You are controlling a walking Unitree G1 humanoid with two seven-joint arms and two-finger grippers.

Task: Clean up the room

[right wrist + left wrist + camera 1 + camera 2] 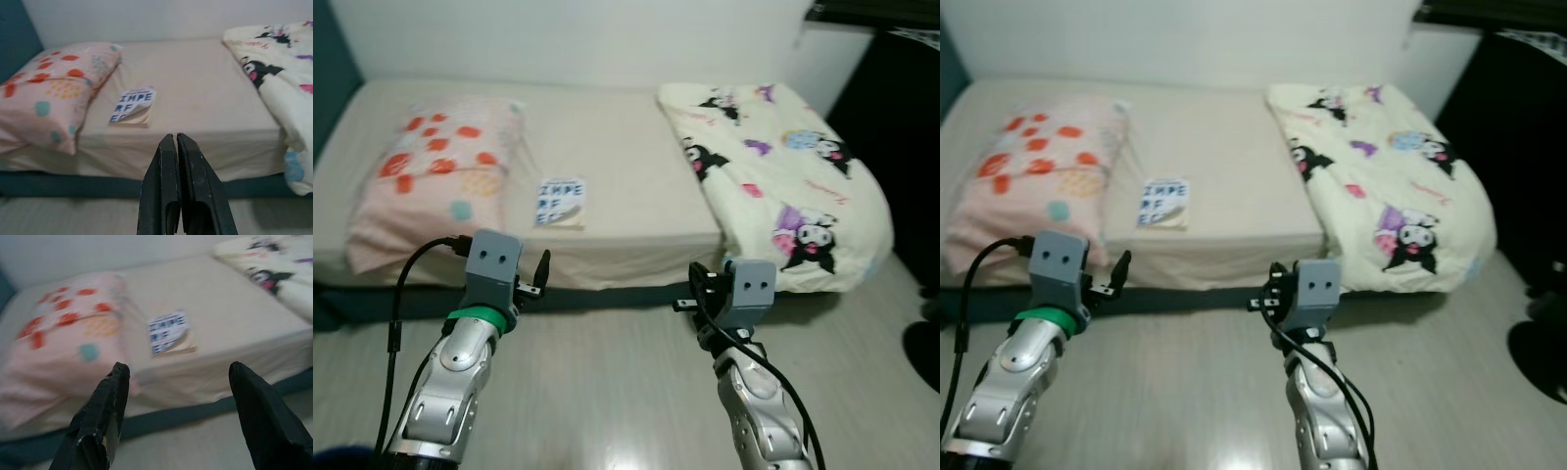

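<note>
Risk at this stage lies mainly in the reach to the book (560, 202), which rests flat on the bed (617, 157), near its front edge, just right of the pillow (435, 171) and well left of the bunched blanket (773, 176). Both arms hover over the floor (607, 392) short of the bed. The left end effector (176, 396) is released, fingers (105, 411) spread wide; the right end effector (177, 186) is clenched on nothing. A clenched right end effector cannot take the book, and would likely push it farther across the sheet. A thin book lying flat gives little edge to grip; fingers pressed into the soft mattress may catch the sheet instead. The pillow's corner sits close to the book and could be dragged along.

The head views show both arms and the whole bed, including the blanket hanging over the right end. The right wrist view shows the book's cover lettering and lifted near corner sharply. The left wrist view is blurred, yet it confirms the open finger gap.
</note>
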